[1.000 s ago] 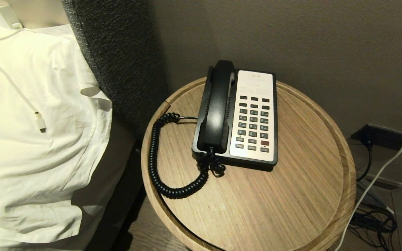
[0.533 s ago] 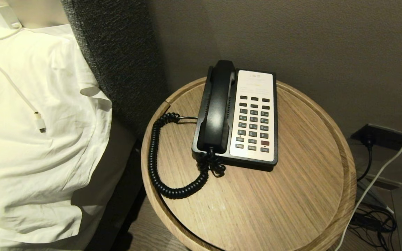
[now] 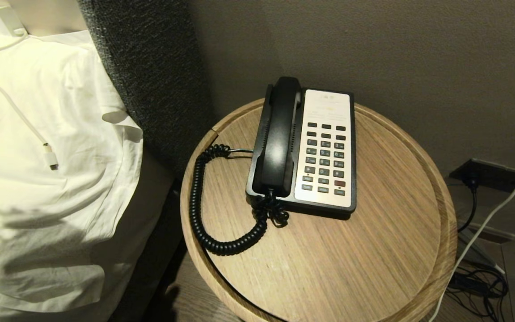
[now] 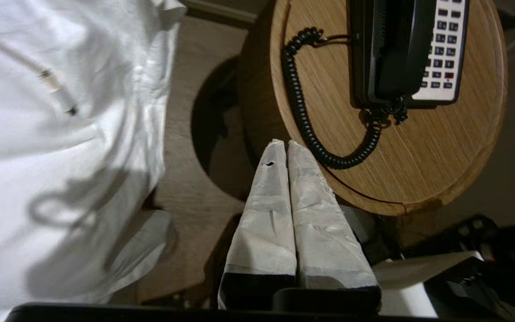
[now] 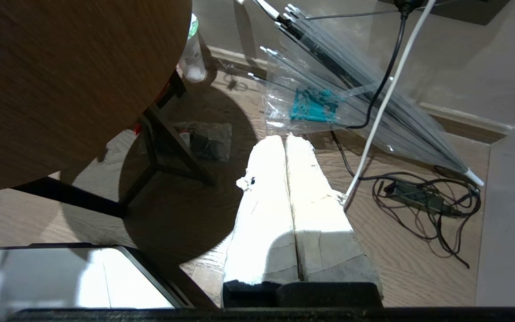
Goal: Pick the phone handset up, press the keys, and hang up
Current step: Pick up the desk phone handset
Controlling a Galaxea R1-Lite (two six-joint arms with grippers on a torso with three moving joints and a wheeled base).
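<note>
In the head view, a round wooden surface (image 3: pixel 373 250) with a raised rim is seen beside a bed. A black phone base (image 3: pixel 302 203) is set on the far half of the surface. The handset (image 3: pixel 279 134) is laid in its cradle along the left side of the base, and the keys (image 3: pixel 325 158) are arranged in rows on the white faceplate just to the right of it, with one red key (image 3: pixel 339 183) near the bottom row. A black coiled cord (image 3: pixel 204 210) is looped over the surface from the near end of the handset round to the left side of the base. White bedding (image 3: pixel 52 188) is seen to the left, with a white cable (image 3: pixel 25 120) lying across it, and a dark shadow is cast on its lower part. Neither arm is shown here.

In the left wrist view, the left pincer (image 4: pixel 282 144) is seen with its two padded fingers pressed together and nothing held between them. It is held off the near left edge of the surface, apart from the cord and well apart from the handset, which is seen resting on the base.

In the right wrist view, the right pincer (image 5: pixel 284 138) is likewise seen closed and empty, hanging low beside the surface over a wooden floor (image 5: pixel 409 259). Tangled black wires (image 5: pixel 427 201), a white cable and a clear plastic bag (image 5: pixel 329 103) are seen lying on the floor beyond it.
</note>
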